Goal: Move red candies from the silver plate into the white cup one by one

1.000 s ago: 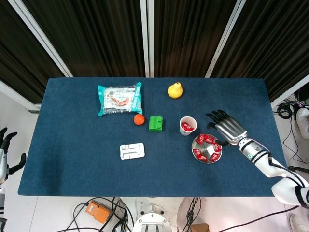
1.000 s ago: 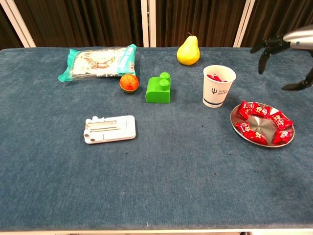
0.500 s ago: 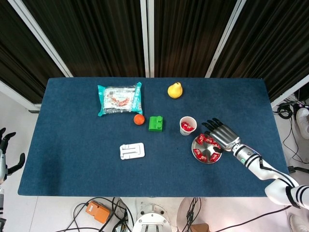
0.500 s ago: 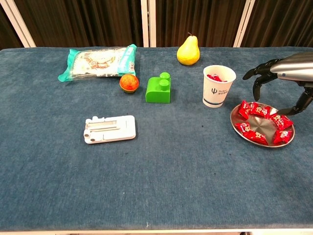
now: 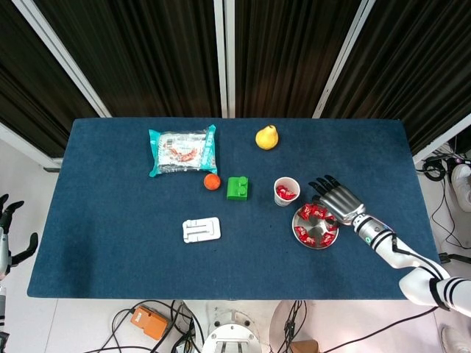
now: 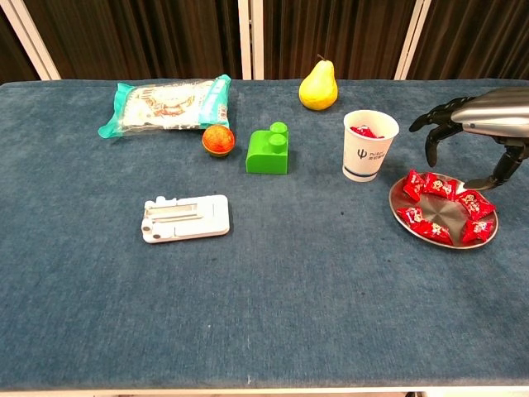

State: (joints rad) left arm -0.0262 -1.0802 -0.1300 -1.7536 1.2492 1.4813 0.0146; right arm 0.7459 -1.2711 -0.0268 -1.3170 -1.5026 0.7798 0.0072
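— Right hand [image 6: 483,132]?
— Spread, holding nothing, hovering over the far right part of the plate [image 6: 443,232], fingers pointing down toward the candies [image 6: 444,207] but apparently not touching any

— Left hand [image 5: 9,234]?
— Off the table's left edge, fingers apart, idle

— Cup [image 6: 369,145]?
— Upright, just left of the plate, with some red wrappers already showing inside

— So how far along?
— Partly done, judging by that: a few in the cup, several left lying around the plate's rim, none gripped yet; many single trips to go

— Anything else nearby?
— Pear [image 6: 318,85] farther back, green block [image 6: 269,150] to the left, both well clear
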